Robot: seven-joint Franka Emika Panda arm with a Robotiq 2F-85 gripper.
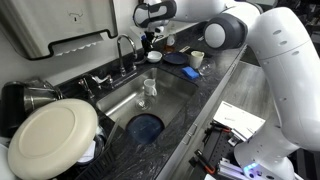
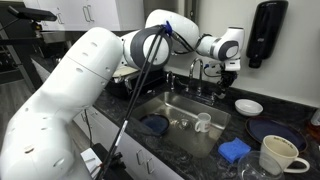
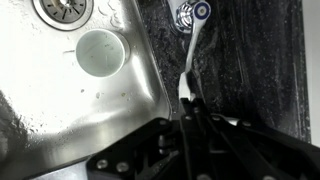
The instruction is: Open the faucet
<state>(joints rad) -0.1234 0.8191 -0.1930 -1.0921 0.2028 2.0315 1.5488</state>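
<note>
Faucet [image 1: 121, 54] stands on the back edge of the sink [image 3: 60, 110], and your gripper [image 3: 189, 104] is right at its lever [image 3: 188, 60]. Your fingers are drawn close together at the lever's free end. You cannot tell from the wrist view whether they pinch it or merely touch it, because the dark linkages crowd the tip.

The lever is a slim, flattened chrome blade. Its long axis runs almost straight up the wrist picture, from your fingertips to a round cap [image 3: 201, 10] with a blue dot, leaning slightly toward that cap. It lies over the black speckled stone counter [image 3: 260, 60], just beside the sink's rim.

The basin is brushed steel beaded with water. It has a perforated drain [image 3: 62, 8], and a pale round cup [image 3: 100, 52] stands in it, mouth up.

Only the exterior views give you the tall part of the faucet [image 2: 194, 75]: a thin chrome neck rising upright and arching over toward the basin. They also show a blue plate [image 1: 147, 125] lying flat in the basin, which the wrist camera misses. The blue dot shows in the wrist view alone. In an exterior view your gripper [image 1: 150, 42] hangs beside the neck.
</note>
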